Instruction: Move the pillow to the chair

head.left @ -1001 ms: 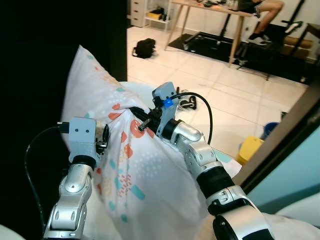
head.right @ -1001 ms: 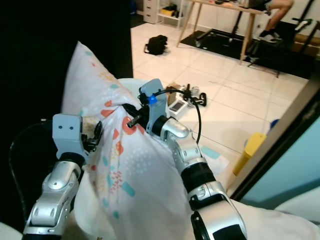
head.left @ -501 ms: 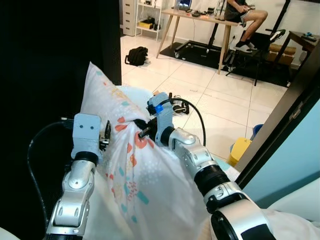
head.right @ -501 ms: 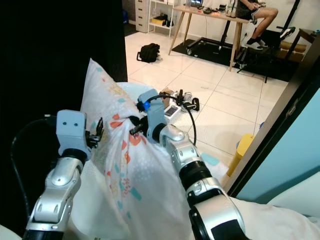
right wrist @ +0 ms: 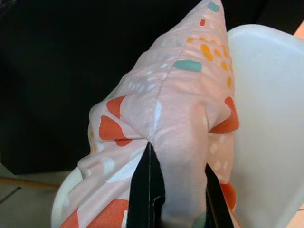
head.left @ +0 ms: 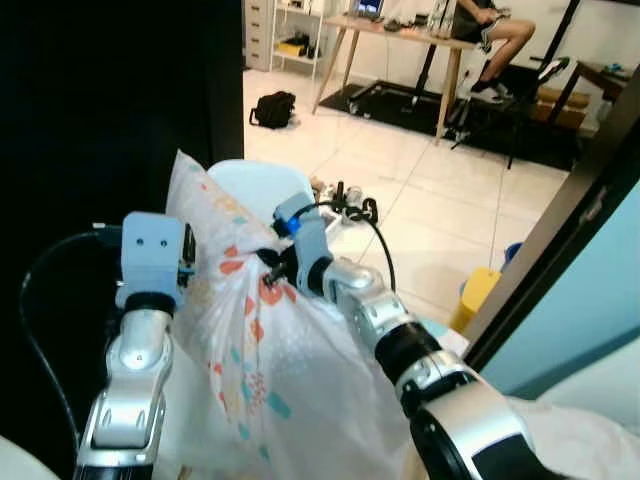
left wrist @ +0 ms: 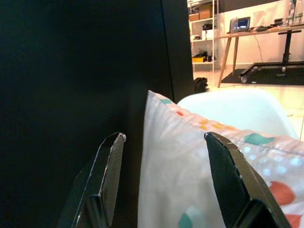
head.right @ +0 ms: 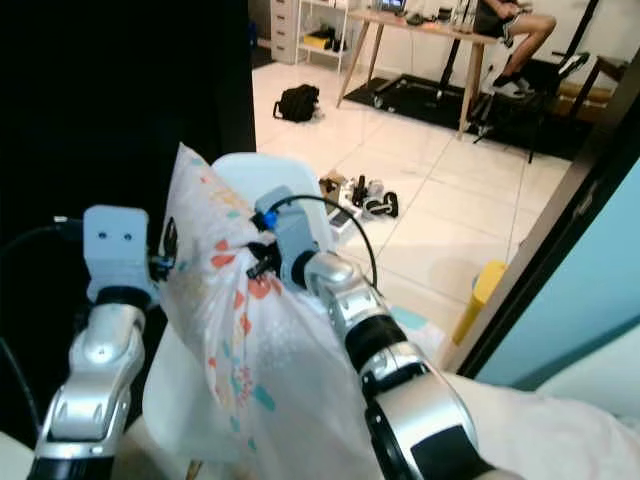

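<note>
Right claw pinches a fold of the pillow, holding it upright over the white chair; left claw wide, fingers either side of the pillow's edge, contact unclear

The pale tiled floor carries a black bag, a yellow bin and small clutter, all well beyond the jaws. A white chair stands just behind them.

Now hanging lower and closer to the white chair, pillow, carried leftward with one gripper: right gripper.
</note>
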Tool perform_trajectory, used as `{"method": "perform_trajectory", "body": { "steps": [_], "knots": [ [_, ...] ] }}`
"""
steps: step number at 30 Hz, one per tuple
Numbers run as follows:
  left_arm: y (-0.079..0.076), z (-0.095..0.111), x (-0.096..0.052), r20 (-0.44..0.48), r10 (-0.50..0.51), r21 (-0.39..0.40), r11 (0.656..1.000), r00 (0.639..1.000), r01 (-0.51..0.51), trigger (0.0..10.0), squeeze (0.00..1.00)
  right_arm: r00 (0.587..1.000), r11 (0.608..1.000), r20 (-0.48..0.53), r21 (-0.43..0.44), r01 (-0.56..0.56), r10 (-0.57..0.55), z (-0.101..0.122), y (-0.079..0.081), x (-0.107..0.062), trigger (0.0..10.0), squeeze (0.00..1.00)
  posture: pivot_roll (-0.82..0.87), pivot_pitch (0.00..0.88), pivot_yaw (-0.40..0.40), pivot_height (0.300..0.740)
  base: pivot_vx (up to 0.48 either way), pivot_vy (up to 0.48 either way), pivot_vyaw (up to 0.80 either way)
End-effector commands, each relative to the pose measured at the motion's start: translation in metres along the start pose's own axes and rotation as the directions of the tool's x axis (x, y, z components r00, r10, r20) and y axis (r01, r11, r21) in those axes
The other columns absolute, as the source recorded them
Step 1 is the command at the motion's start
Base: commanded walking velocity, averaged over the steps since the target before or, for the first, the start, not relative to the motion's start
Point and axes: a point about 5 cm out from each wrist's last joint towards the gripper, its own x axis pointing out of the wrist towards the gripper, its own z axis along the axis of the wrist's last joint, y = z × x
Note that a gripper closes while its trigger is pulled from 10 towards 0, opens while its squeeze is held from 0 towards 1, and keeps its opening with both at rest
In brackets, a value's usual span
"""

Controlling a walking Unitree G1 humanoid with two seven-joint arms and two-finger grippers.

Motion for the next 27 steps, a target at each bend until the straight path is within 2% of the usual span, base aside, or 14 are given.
{"method": "perform_trajectory", "body": {
  "steps": [1,8,10,11,12,13,15,16,19,20,22,27],
  "knots": [
    [-0.001,0.005,0.001,0.014,-0.006,0.029,1.000,1.000,0.005,10.0,0.00,0.998,0.993,0.061,-0.115,-0.004,0.011,0.019,-0.001,0.003,10.0,0.00,0.03,0.000,-0.088,0.615,0.000,0.000,0.00],
    [-0.002,0.007,0.000,0.018,-0.008,0.031,0.999,1.000,0.007,10.0,0.00,0.999,0.985,0.052,-0.170,-0.009,0.018,0.020,0.000,0.005,10.0,0.00,0.03,0.000,-0.089,0.585,0.000,0.000,0.00],
    [-0.005,0.011,-0.002,0.035,-0.028,0.036,0.999,0.999,0.027,10.0,0.00,0.998,0.929,0.048,-0.366,0.053,-0.038,0.030,-0.007,0.006,10.0,0.00,0.05,0.000,-0.094,0.575,0.000,0.000,0.00],
    [-0.006,0.013,-0.002,0.040,-0.035,0.038,0.999,0.999,0.034,10.0,0.00,0.995,0.884,0.056,-0.457,0.094,-0.077,0.036,-0.012,0.006,10.0,0.00,0.05,0.000,-0.096,0.570,0.000,0.000,0.00],
    [-0.007,0.014,-0.003,0.042,-0.039,0.039,0.999,0.998,0.038,10.0,0.00,0.993,0.852,0.065,-0.510,0.119,-0.100,0.039,-0.014,0.005,10.0,0.00,0.05,0.000,-0.095,0.565,0.000,0.000,0.00],
    [-0.007,0.014,-0.003,0.042,-0.039,0.039,0.999,0.998,0.038,10.0,0.00,0.993,0.852,0.065,-0.510,0.119,-0.100,0.039,-0.014,0.005,10.0,0.00,0.05,0.000,-0.095,0.565,0.000,0.000,0.00],
    [-0.007,0.015,-0.003,0.044,-0.043,0.039,0.998,0.998,0.041,10.0,0.00,0.983,0.781,0.108,-0.598,0.182,-0.146,0.051,-0.021,0.005,10.0,0.00,0.06,0.000,-0.094,0.555,0.000,0.000,0.00],
    [-0.007,0.015,-0.003,0.044,-0.043,0.039,0.998,0.998,0.041,10.0,0.00,0.983,0.781,0.108,-0.598,0.182,-0.146,0.051,-0.021,0.005,10.0,0.00,0.06,0.000,-0.094,0.555,0.000,0.000,0.00],
    [-0.008,0.021,-0.002,0.053,-0.053,0.034,0.998,0.997,0.051,10.0,0.00,0.960,0.664,0.224,-0.694,0.277,-0.167,0.085,-0.024,0.007,10.0,0.00,0.07,0.000,-0.093,0.540,0.000,0.000,0.00],
    [-0.008,0.021,-0.002,0.053,-0.053,0.034,0.998,0.997,0.051,10.0,0.00,0.960,0.664,0.224,-0.694,0.277,-0.167,0.085,-0.024,0.007,10.0,0.00,0.07,0.000,-0.093,0.540,0.000,0.000,0.00],
    [-0.009,0.027,-0.004,0.064,-0.057,0.030,0.998,0.996,0.055,10.0,0.00,0.951,0.621,0.270,-0.722,0.305,-0.154,0.102,-0.020,0.010,10.0,0.00,0.09,0.000,-0.103,0.530,0.000,0.000,0.00],
    [-0.008,0.033,-0.008,0.065,-0.053,0.024,0.998,0.996,0.052,10.0,0.00,0.940,0.600,0.314,-0.730,0.328,-0.132,0.119,-0.009,0.016,10.0,0.00,0.10,0.000,-0.108,0.515,0.000,0.000,0.00]
  ]
}}
